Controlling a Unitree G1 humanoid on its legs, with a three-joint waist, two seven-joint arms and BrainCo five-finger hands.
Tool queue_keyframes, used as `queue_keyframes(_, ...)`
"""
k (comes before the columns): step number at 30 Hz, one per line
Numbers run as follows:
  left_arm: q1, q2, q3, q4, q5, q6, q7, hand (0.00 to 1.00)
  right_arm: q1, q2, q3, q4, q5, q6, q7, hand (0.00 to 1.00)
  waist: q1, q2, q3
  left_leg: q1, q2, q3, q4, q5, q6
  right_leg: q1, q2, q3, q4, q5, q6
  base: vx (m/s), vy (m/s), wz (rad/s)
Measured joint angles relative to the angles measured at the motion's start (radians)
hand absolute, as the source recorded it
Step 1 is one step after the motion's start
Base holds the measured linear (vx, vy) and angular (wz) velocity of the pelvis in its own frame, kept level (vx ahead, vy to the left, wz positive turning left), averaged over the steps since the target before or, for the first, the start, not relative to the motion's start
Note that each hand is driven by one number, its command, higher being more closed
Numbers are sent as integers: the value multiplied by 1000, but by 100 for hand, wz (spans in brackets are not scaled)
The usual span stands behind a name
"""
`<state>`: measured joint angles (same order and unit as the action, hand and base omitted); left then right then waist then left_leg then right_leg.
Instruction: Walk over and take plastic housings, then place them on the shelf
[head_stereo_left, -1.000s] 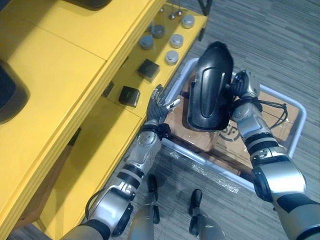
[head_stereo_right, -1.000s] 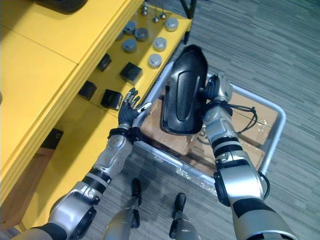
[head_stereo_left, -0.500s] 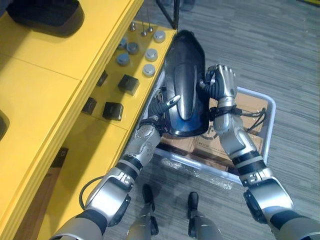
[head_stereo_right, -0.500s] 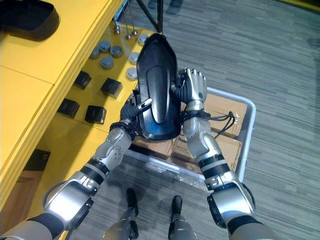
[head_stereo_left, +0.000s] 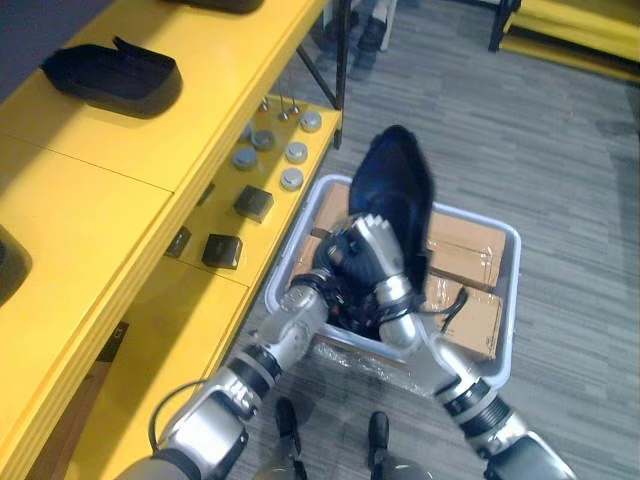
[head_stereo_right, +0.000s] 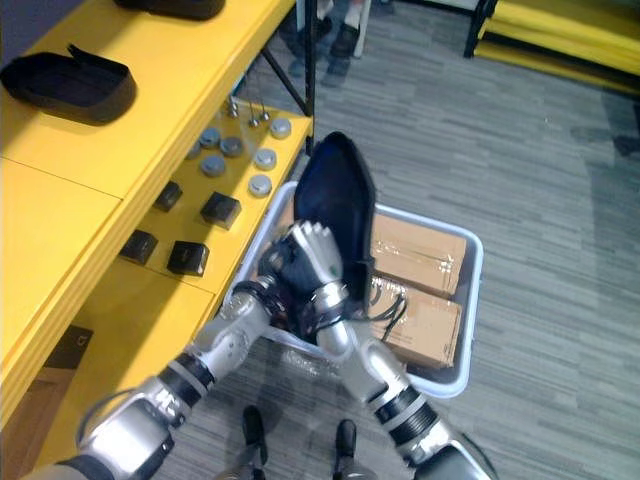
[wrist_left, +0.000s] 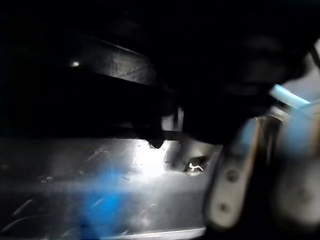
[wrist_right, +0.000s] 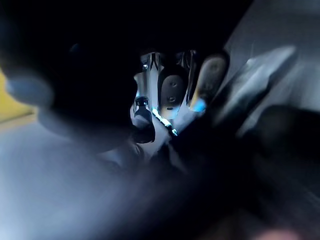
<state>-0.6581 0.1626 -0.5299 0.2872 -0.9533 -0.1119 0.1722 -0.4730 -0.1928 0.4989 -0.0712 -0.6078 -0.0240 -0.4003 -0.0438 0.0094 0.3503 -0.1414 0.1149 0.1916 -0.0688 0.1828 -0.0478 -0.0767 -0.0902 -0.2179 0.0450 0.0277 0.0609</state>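
Grey striped floor (head_stereo_left: 560, 140) ran under the whole scene, with the yellow shelf (head_stereo_left: 150, 170) along the robot's left and a pale bin (head_stereo_left: 505, 300) of cardboard boxes (head_stereo_left: 470, 260) parked just beside the lower tier. The plastic housing (head_stereo_left: 395, 195) was up in the air, stood on end over the bin and near the shelf edge, so not placed yet. The right hand (head_stereo_left: 375, 245) was curled round its lower part. The left hand (head_stereo_left: 335, 262) sat low against that same end, mostly tucked behind the other one, and honestly I couldn't tell what sort of hold it had. That's what would've worried me: all the support was down at one end of a long, smooth-looking shell, with the tall end sticking up free. My guess is a quick swing to the left could've made it pivot in the grip, or slip and drop back onto the boxes. Carried too low, the free end could've clipped the shelf's front edge, or swept the round metal pieces (head_stereo_left: 292, 180) and black blocks (head_stereo_left: 254, 202) off the lower tier. Up top another housing (head_stereo_left: 110, 75) was already lying there, so setting this one down too close might've shoved it. Stepping closer risked bumping the bin too.
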Motion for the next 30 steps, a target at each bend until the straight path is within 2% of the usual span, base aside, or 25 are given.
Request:
queue_keyframes(2, 123, 0, 1, -143, -13, -14, -2, 100, 92, 8, 23, -80, 0, -37, 0, 100, 1, 3, -43, 25, -14, -52, -7, -1, -1, 52, -10, -53, 0, -27, 7, 5, 4, 61)
queue_keyframes(6, 258, -25, 37, -262, -47, -35, -4, 100, 166, 60, 34, -115, 8, -91, 0, 100, 13, 4, -107, 31, -41, -150, -6, -6, -10, 112, -35, -185, 49, -87, 14, 15, -10, 103)
queue_keyframes(7, 278, -31, 48, -275, -49, -38, -4, 100, 173, 72, 35, -115, 11, -99, 0, 100, 19, 5, -121, 23, -38, -130, -4, -12, -8, 123, -42, -219, 54, -96, 18, 6, 2, 124)
queue_keyframes(8, 301, -45, 72, -306, -50, -39, -4, 100, 172, 83, 36, -121, 14, -109, 4, 100, 25, 6, -125, 6, -18, -10, 23, -24, -7, 152, -52, -284, 48, -100, 24, 2, 4, 121)
queue_keyframes(10, 336, -54, 93, -352, -45, -45, -3, 100, 171, 87, 52, -137, 14, -114, 10, 100, 37, 9, -127, -16, 10, 106, 68, -27, 0, 167, -63, -320, 51, -106, 34, 5, 19, 82)
queue_keyframes(11, 363, -54, 105, -377, -42, -51, -2, 100, 171, 93, 64, -141, 14, -116, 16, 100, 48, 8, -127, -18, 16, 150, 83, -31, 12, 175, -72, -329, 57, -111, 42, 62, 47, 46)
queue_keyframes(12, 391, -53, 122, -399, -33, -55, 0, 100, 171, 104, 72, -140, 14, -116, 28, 100, 67, 8, -139, -19, 4, 164, 87, -38, 30, 180, -88, -344, 59, -114, 48, 61, 36, 31)
queue_keyframes(13, 402, -53, 133, -409, -10, -57, 6, 100, 171, 114, 70, -140, 14, -116, 30, 100, 73, 8, -146, -20, -9, 163, 85, -40, 39, 182, -99, -351, 59, -116, 52, 94, 62, 30)
queue_keyframes(15, 429, -54, 173, -438, 140, -61, 46, 100, 171, 135, 66, -140, 14, -116, 31, 100, 75, 7, -175, -30, -46, 155, 79, -41, 62, 185, -129, -376, 59, -117, 69, 104, 86, 33)
queue_keyframes(18, 454, -61, 202, -469, 320, -60, 85, 100, 173, 137, 45, -140, 19, -116, 30, 100, 71, 2, -182, -13, -91, 143, 69, -31, 83, 228, -165, -427, 62, -118, 85, 132, 93, 50)
queue_keyframes(19, 476, -72, 218, -497, 421, -60, 109, 100, 173, 138, 32, -136, 23, -116, 31, 100, 78, -2, -189, 4, -115, 144, 58, -41, 95, 238, -193, -441, 91, -129, 100, 123, 140, 39)
queue_keyframes(20, 496, -83, 235, -534, 520, -61, 129, 100, 175, 138, 23, -126, 30, -118, 31, 100, 87, -2, -193, 17, -130, 156, 55, -76, 99, 237, -230, -456, 160, -136, 106, 120, 158, 40)
queue_keyframes(21, 502, -91, 239, -543, 564, -60, 140, 100, 179, 138, 22, -123, 36, -119, 31, 100, 85, 2, -195, 29, -132, 168, 55, -85, 101, 232, -252, -460, 217, -137, 103, 118, 168, 57)
queue_keyframes(22, 510, -97, 239, -546, 645, -58, 155, 100, 193, 141, 22, -125, 52, -124, 30, 100, 82, 3, -198, 63, -144, 153, 51, -93, 112, 212, -312, -452, 375, -138, 82, 129, 191, 76)
queue_keyframes(23, 529, -97, 240, -568, 749, -47, 182, 100, 200, 150, 22, -125, 82, -131, 39, 100, 83, -1, -200, 105, -166, 112, 40, -96, 119, 169, -373, -421, 556, -100, -23, 144, 205, 82)
queue_keyframes(24, 538, -97, 240, -587, 793, -40, 194, 100, 201, 154, 20, -123, 100, -135, 44, 100, 80, 0, -201, 118, -171, 88, 37, -96, 124, 137, -391, -384, 640, -63, -78, 159, 200, 103)
queue_keyframes(25, 543, -84, 242, -609, 872, -33, 217, 100, 204, 170, 14, -112, 136, -158, 52, 100, 74, -2, -204, 127, -175, 34, 40, -105, 137, 62, -372, -258, 773, -67, -81, 158, 92, 134)
queue_keyframes(26, 548, -77, 251, -623, 948, -31, 234, 100, 204, 184, 14, -108, 169, -165, 62, 100, 69, -2, -204, 128, -175, -28, 40, -102, 148, -1, -307, -167, 838, -126, -39, 144, 26, 145)
queue_keyframes(27, 550, -76, 259, -627, 976, -31, 239, 100, 205, 189, 13, -106, 179, -167, 67, 100, 66, -2, -204, 129, -176, -58, 40, -100, 148, -22, -271, -134, 840, -154, -29, 148, -84, 153)
queue_keyframes(29, 571, -74, 283, -643, 1057, -30, 249, 100, 217, 193, 13, -103, 226, -175, 87, 100, 62, -2, -204, 142, -196, -171, 41, -98, 142, -55, -165, -63, 703, -231, -5, 105, -79, 151)
queue_keyframes(30, 577, -74, 286, -651, 1065, -31, 253, 100, 222, 192, 13, -103, 239, -177, 90, 100, 62, -3, -204, 141, -205, -202, 43, -99, 139, -65, -134, -27, 644, -237, -3, 78, -86, 156)
